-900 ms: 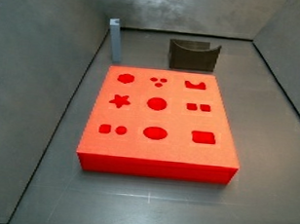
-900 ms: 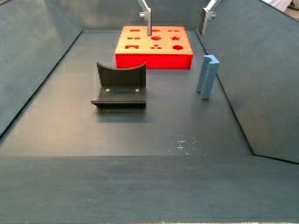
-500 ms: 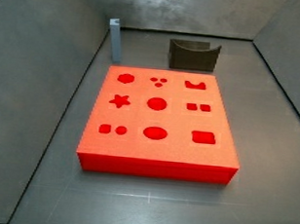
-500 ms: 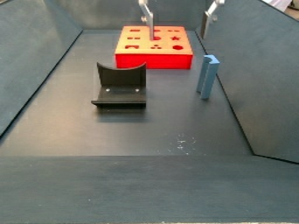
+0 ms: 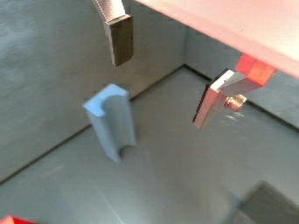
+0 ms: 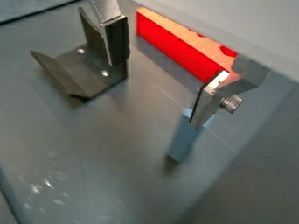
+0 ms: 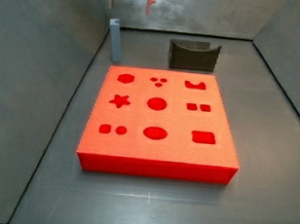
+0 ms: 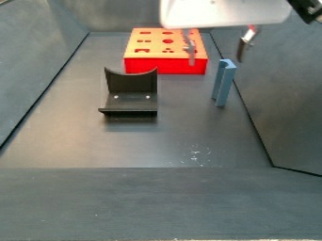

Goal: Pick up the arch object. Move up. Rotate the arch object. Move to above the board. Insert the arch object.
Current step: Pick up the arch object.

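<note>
Tool (image 5: 163, 79): above the arch object (image 5: 110, 121) — fingers spread, nothing between them.
Arch object: upright, beside the board (image 8: 165, 51).

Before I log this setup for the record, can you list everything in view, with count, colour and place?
arch object: one, pale blue-grey, standing upright on the floor near a side wall, apart from the board.
board: one, red slab with darker-red shaped cut-outs, flat on the floor in the middle of the bin; nothing in its cut-outs.
fixture: one, dark L-shaped bracket on a base plate, on the floor beyond the board's end in a side view.
floor: one, dark grey, with grey walls around it.
gripper: one, silver fingers with dark pads, open and empty, above the arch object, not touching it in both wrist views.
</note>
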Controlling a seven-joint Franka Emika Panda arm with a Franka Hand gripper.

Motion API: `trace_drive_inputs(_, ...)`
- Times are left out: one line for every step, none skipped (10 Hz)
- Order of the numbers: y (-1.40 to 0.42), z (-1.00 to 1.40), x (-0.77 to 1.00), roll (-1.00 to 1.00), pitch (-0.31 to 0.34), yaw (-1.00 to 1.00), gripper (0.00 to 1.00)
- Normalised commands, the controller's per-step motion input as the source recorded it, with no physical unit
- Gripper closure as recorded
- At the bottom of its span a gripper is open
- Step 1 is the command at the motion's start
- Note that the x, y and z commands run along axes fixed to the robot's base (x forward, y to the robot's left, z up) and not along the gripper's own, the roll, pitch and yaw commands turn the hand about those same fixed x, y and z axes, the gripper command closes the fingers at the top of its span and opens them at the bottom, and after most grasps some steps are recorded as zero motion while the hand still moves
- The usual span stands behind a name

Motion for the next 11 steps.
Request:
trace_drive_inputs(-0.27,0.00,-0.63,-0.02,-0.134,0.13,0.00)
trace_drive_inputs(-0.25,-0.17,-0.19,0.01,-0.066,0.18,0.00)
trace_drive_inputs(-0.26,-0.28,-0.13,0.06,-0.044,0.19,0.00)
trace_drive_inputs(-0.19,-0.48,0.00,0.17,-0.004,0.21,0.00)
trace_drive_inputs(-0.17,-0.52,0.00,0.17,0.000,0.24,0.00)
trace_drive_inputs(-0.11,-0.49,0.23,0.19,0.000,0.26,0.00)
trace_drive_inputs(-0.07,-0.45,0.14,0.24,0.011,0.25,0.00)
trace_drive_inputs(-0.03,-0.41,0.00,0.22,0.000,0.16,0.00)
trace_drive_inputs(-0.03,-0.31,0.00,0.14,0.000,0.03,0.00)
trace_drive_inputs(-0.04,0.00,-0.01,0.00,-0.046,0.00,0.00)
trace_drive_inputs(0.00,0.00,0.00,0.00,0.000,0.00,0.00)
